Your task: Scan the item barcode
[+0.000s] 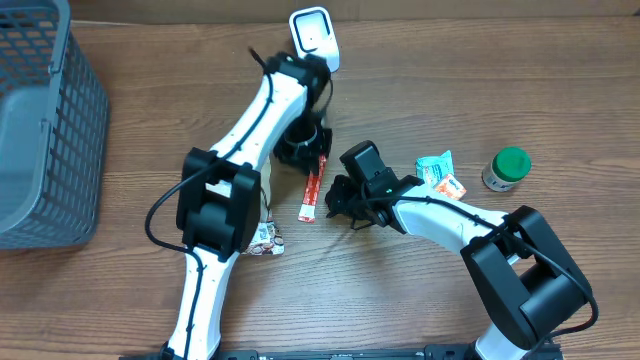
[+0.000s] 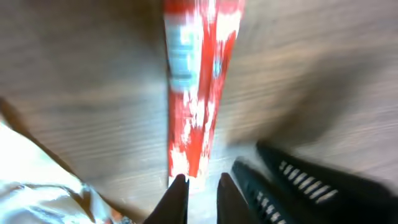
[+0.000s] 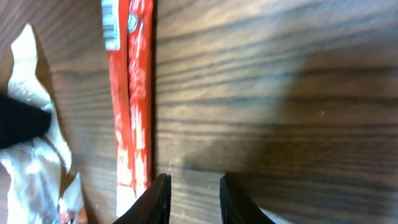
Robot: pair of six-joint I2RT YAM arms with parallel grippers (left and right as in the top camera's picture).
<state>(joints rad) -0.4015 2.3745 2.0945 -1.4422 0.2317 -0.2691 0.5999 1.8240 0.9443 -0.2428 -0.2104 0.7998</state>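
Overhead, we see the red stick packet [image 1: 313, 190] lying flat on the wooden table [image 1: 560, 80] near its middle, its length running from the far edge toward the near edge. The left gripper [image 1: 303, 150] sits at the packet's far end, and the right gripper [image 1: 335, 200] is just beside its right flank.

On the left wrist view the left gripper [image 2: 201, 190] has its fingertips drawn almost together. The blurred red packet [image 2: 196, 81] ends right at those tips; we cannot tell whether they pinch it.

On the right wrist view the right gripper [image 3: 193, 193] has its jaws apart with only bare wood between them. The packet [image 3: 132, 93] lies just outside one fingertip, and we make out a white printed strip at its far end. A crumpled clear wrapper [image 3: 37, 124] lies on the other side of the packet.

The white scanner [image 1: 313, 35] stands near the far edge, beyond the left arm. A grey mesh basket [image 1: 85, 110] sits at the left edge. Toward the right edge are a teal packet [image 1: 437, 168] and, near it, a green-lidded jar [image 1: 507, 168].
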